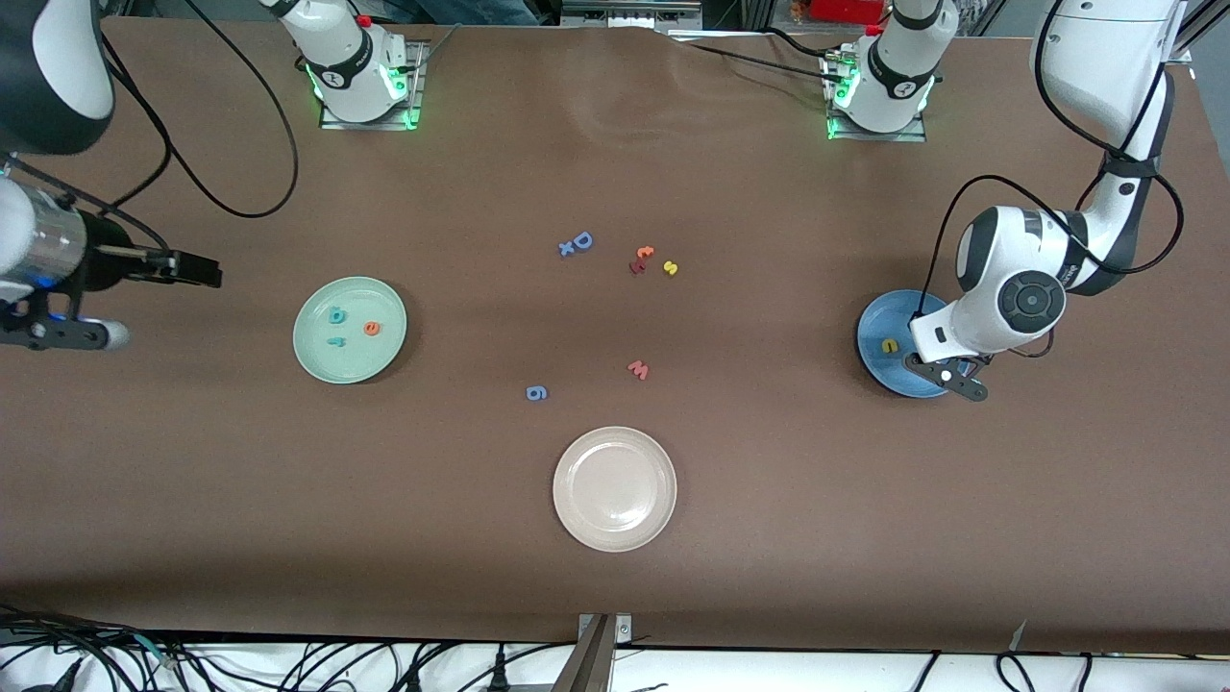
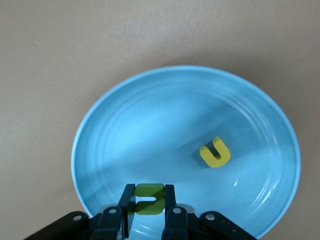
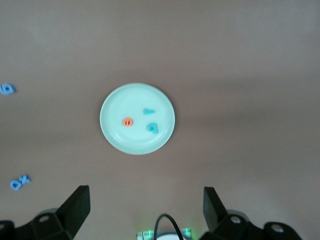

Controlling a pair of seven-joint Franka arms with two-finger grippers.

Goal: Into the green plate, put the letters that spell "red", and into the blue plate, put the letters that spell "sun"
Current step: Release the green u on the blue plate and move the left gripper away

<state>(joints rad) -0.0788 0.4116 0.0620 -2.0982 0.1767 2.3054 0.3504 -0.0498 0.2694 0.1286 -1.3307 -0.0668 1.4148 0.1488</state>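
The green plate (image 1: 360, 360) (image 3: 112, 102) lies toward the right arm's end and holds the teal "d" (image 1: 337, 314) (image 3: 152, 128), the smaller teal "r" (image 1: 335, 339) (image 3: 148, 111) and the orange "e" (image 1: 372, 328) (image 3: 128, 121). At the left arm's end, the blue plate (image 1: 879, 322) (image 2: 165, 115) holds the yellow "n" (image 1: 891, 345) (image 2: 215, 153). My left gripper (image 1: 947, 373) (image 2: 150, 201) hangs low over this plate, shut on the olive-green "u" (image 2: 150, 198). The yellow "s" (image 1: 670, 268) lies on the table mid-way. My right gripper (image 1: 197, 269) (image 3: 145, 205) waits open and empty, high above the table.
Loose letters lie mid-table: a blue "D" with a small "x" (image 1: 577, 243) (image 3: 20, 182), an orange "t" with a red letter (image 1: 641, 259), a salmon "w" (image 1: 638, 369) and a blue "g" (image 1: 536, 392) (image 3: 7, 89). A cream-white plate (image 1: 614, 524) sits nearer the front camera.
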